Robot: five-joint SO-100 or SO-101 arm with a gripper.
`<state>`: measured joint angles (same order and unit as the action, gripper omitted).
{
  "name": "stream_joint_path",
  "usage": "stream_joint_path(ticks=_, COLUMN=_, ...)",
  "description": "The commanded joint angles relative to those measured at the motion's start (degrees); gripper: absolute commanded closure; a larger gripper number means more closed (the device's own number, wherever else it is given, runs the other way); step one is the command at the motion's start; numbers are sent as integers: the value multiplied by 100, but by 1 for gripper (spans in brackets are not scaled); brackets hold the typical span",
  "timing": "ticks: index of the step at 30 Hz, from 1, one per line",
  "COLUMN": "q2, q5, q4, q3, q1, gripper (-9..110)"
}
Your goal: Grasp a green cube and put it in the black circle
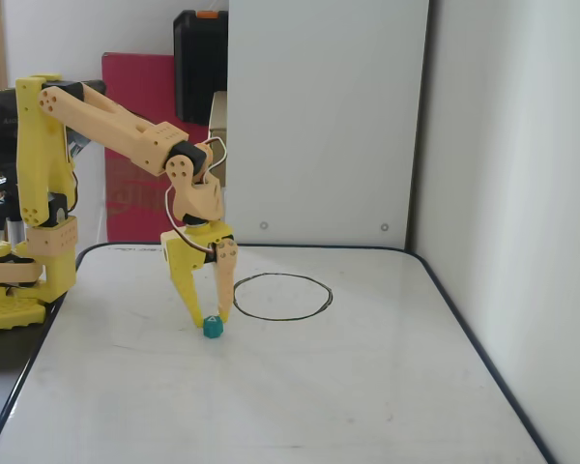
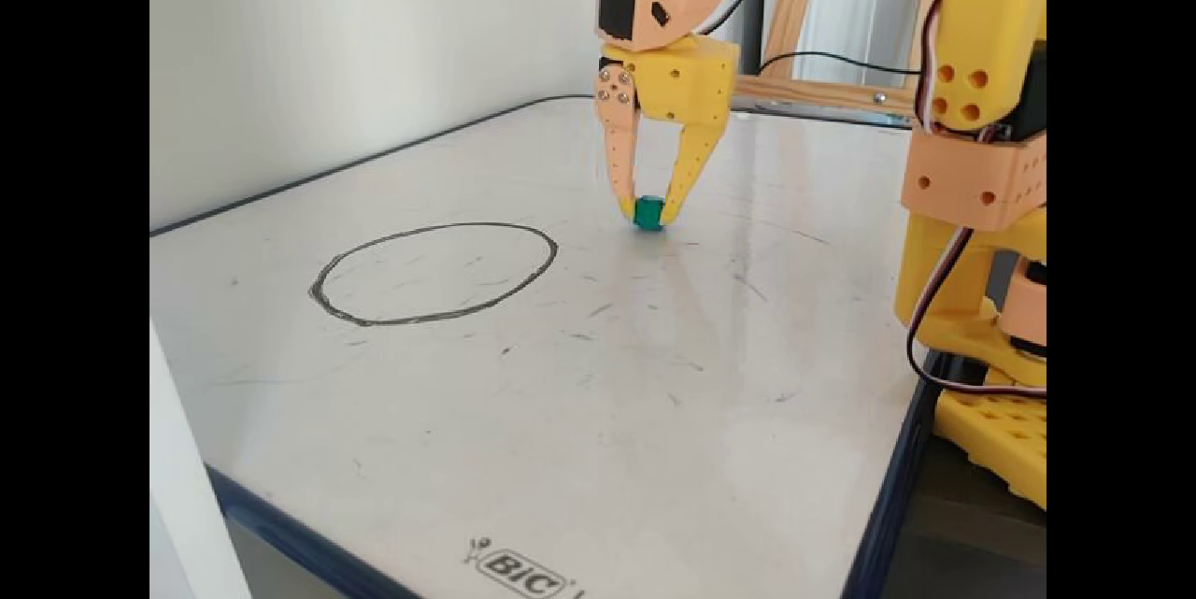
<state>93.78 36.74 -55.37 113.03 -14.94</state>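
Note:
A small green cube (image 1: 213, 328) rests on the whiteboard (image 1: 271, 406), just left of the black circle (image 1: 281, 318) drawn on it. In the other fixed view the cube (image 2: 648, 212) sits right of the circle (image 2: 439, 225). My yellow gripper (image 1: 211, 321) points straight down, with its tips at board level. One finger stands on each side of the cube and both touch it (image 2: 647, 214). The cube lies outside the circle.
The arm's yellow base (image 1: 14, 280) stands at the board's left edge. White walls (image 1: 329, 116) close the back and right side. A red box (image 1: 135, 145) and a black case (image 1: 201, 58) stand behind the board.

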Motion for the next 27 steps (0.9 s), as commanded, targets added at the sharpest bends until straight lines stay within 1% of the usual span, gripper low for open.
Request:
stream_joint_path(ticks=1, q2=18, q5=-97, q4=-9, q3=-114, q1=-9, gripper=101)
stream_joint_path(ticks=5, q2=255, q5=-334, q4=-413, q3=-404, q1=132, gripper=101)
stream_joint_path(ticks=9, q2=905, q5=-650, q4=-1002, q3=-703, q1=527, gripper=101)
stream_joint_path(ticks=16, q2=1819, q5=-1459, q4=-1872, q3=-1477, q1=1934, gripper=101)
stream_joint_path(ticks=21, q2=1459, q5=-2109, q4=-1705, q3=-1784, q1=2619, gripper=101)
stream_joint_path(ticks=27, q2=378, q5=-2733, q4=-835, q3=-2057, q1=2725, gripper=101)
